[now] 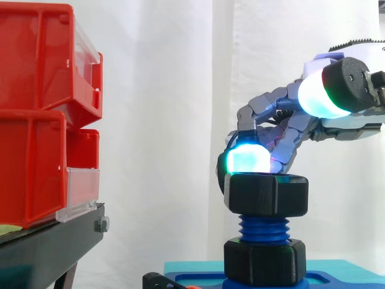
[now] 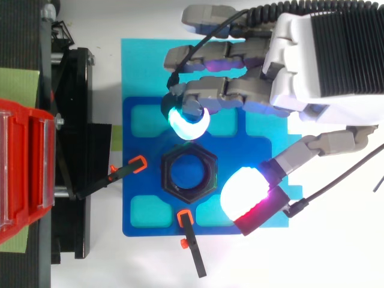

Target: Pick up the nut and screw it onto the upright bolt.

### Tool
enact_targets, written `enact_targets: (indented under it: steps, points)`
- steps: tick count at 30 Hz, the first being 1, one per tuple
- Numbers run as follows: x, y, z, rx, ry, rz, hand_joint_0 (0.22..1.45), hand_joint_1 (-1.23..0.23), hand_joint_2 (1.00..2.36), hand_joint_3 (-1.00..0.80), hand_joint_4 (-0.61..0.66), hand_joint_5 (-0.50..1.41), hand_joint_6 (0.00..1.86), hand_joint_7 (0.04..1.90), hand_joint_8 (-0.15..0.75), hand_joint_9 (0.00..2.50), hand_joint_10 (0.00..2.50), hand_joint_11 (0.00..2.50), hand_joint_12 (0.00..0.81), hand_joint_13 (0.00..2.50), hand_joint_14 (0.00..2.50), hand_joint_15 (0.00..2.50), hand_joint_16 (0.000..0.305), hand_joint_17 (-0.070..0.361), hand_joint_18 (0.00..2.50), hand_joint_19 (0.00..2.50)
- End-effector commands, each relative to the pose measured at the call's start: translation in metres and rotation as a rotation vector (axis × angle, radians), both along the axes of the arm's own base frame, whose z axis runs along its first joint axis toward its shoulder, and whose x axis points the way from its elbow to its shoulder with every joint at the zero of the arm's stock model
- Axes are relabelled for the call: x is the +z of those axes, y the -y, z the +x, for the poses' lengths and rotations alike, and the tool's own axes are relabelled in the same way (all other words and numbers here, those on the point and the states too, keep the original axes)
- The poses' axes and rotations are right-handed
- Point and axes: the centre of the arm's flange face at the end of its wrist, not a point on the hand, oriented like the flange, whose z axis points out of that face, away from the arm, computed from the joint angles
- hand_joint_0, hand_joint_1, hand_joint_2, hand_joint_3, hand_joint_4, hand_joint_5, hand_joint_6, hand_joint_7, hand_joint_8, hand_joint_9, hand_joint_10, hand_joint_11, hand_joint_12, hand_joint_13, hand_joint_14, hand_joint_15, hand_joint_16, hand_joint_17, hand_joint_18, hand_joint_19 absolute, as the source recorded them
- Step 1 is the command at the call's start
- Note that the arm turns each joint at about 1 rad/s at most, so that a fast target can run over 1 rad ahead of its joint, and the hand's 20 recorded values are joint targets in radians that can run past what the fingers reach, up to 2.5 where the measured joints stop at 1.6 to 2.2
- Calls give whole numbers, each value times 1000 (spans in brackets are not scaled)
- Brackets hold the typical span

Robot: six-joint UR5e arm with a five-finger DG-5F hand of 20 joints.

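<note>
The nut [image 1: 267, 194] sits on the bolt [image 1: 263, 229]. The loose hand [image 2: 312, 66] holds nothing; one pad [image 1: 248, 159] touches the nut. Turn it softly.

nut [image 1: 266, 194]: black hexagon, level, seated on bolt's top, just under the hand [image 2: 312, 66] | bolt [image 1: 263, 229]: blue, upright (threads bare below nut), beneath hand

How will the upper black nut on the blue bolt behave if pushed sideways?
The upper nut looks rigid; its flat hexagonal sides should resist slipping. Seated on the bolt threads, it would likely turn rather than slide or tip. Its matte look suggests light plastic.
</note>
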Motion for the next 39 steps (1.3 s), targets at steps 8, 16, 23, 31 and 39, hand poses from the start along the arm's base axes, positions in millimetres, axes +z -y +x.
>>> enact_targets:
  steps: [8,16,23,31,39]
  points:
    - [-1,7,-1,-10,-3,0,513,-292,1000,-500,118,79,503,1335,220,1341,0,0,230,697,0,0,21,47,319,0]
    - [3,16,-2,-22,9,1,488,-284,1000,-500,257,-86,504,867,258,1011,0,0,288,525,0,0,29,66,140,0]
    - [9,23,2,-16,55,3,464,-305,1000,-500,155,-182,501,632,231,479,0,0,324,268,0,0,38,85,0,0]
    - [29,26,10,24,116,5,461,-311,1000,-500,139,-200,501,595,224,416,0,0,334,211,0,0,40,90,0,0]
    - [29,6,13,55,111,66,461,-310,1000,-500,142,-197,501,600,226,413,0,0,335,202,0,0,41,92,0,0]
